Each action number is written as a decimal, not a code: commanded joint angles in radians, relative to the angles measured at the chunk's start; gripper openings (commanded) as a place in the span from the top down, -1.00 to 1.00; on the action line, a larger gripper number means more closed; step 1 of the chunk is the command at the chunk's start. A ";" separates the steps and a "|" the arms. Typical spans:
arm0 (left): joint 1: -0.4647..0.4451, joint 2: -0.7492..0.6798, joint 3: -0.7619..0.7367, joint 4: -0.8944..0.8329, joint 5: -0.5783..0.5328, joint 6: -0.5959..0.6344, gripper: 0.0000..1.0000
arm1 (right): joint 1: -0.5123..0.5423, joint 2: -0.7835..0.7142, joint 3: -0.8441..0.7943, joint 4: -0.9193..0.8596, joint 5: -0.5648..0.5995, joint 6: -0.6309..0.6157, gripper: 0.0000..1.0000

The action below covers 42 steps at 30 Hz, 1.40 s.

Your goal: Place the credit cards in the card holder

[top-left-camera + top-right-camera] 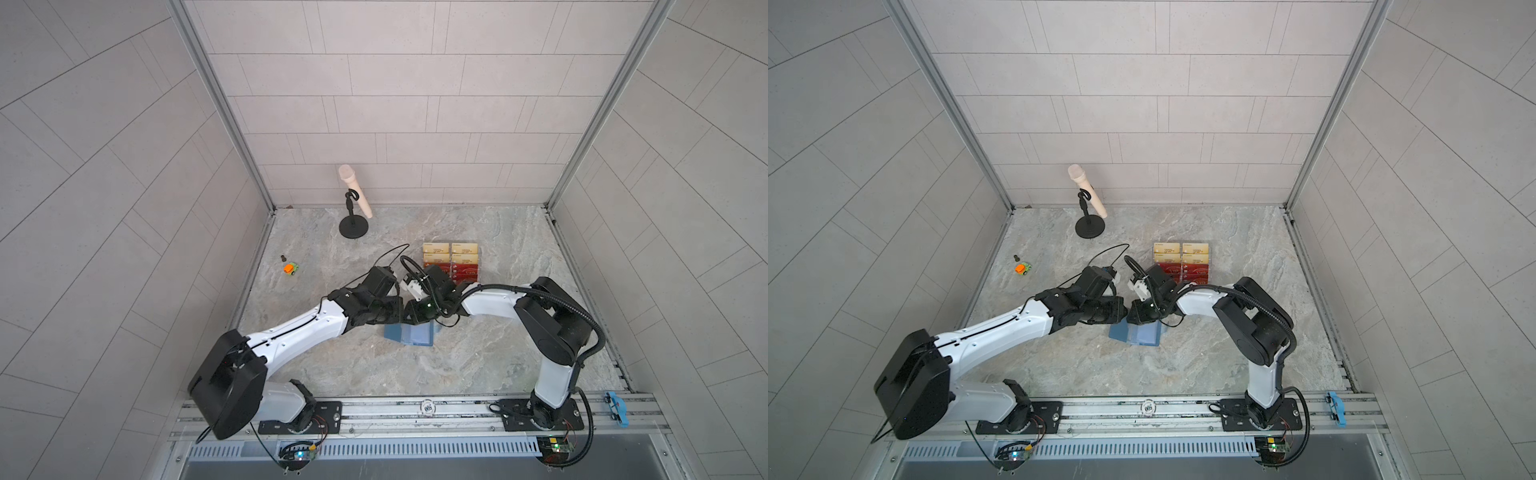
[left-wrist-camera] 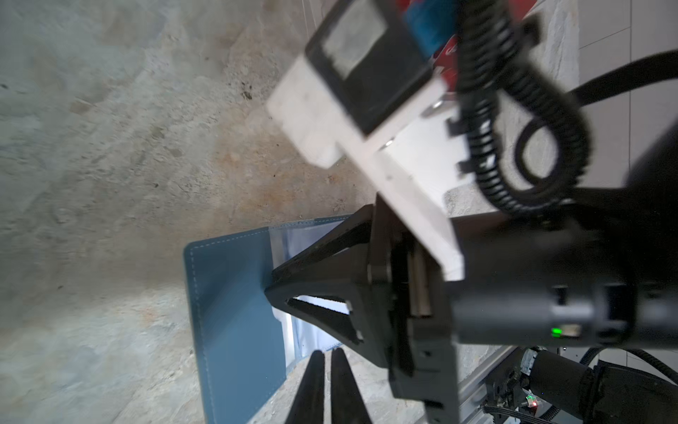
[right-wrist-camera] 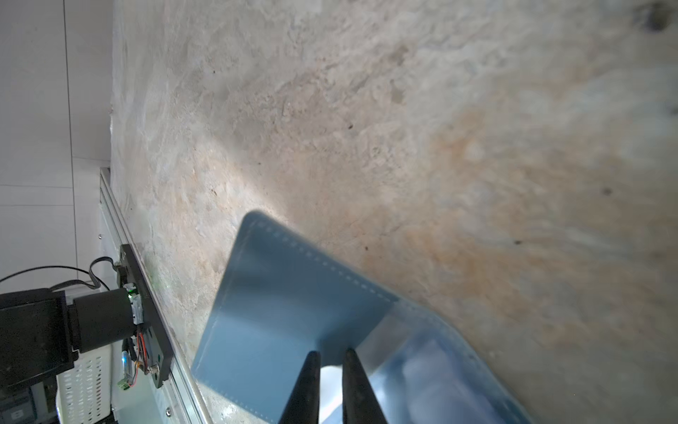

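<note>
Holder: card holder (image 1: pixel 415 336) open, front-centre, under both wrists, long axis L–R.
L gripper (image 2: pixel 327 353): jaws together at its edge; hold unclear.
R gripper (image 3: pixel 329 358): jaws pinched on its inner leaf.
Cards: red cards (image 1: pixel 466 272) in rows just behind R gripper; R arm nearer.

tbl (image 1: pixel 478 353) | card holder (image 1: pixel 415 336), mic stand (image 1: pixel 353 229), toy car (image 1: pixel 291 269), card rack (image 1: pixel 478 262)

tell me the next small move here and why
Probably open the right pincer and draw it back toward the credit cards: the card holder lies open, the left pincer sits closed at its edge, neither carries a card, and the red cards stand close behind the right pincer.
</note>
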 commanded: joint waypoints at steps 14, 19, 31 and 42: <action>0.009 0.134 -0.128 0.188 0.039 -0.024 0.66 | -0.025 -0.275 -0.092 -0.276 0.187 -0.020 0.57; 0.004 0.151 -0.119 0.165 0.034 0.000 0.66 | -0.026 -0.302 -0.140 -0.263 0.208 0.003 0.43; 0.002 0.050 -0.011 -0.016 -0.004 0.054 0.48 | -0.032 -0.246 -0.148 -0.189 0.160 0.027 0.50; 0.005 0.055 -0.042 -0.109 -0.081 0.093 0.83 | -0.029 -0.212 -0.141 -0.164 0.147 0.056 0.34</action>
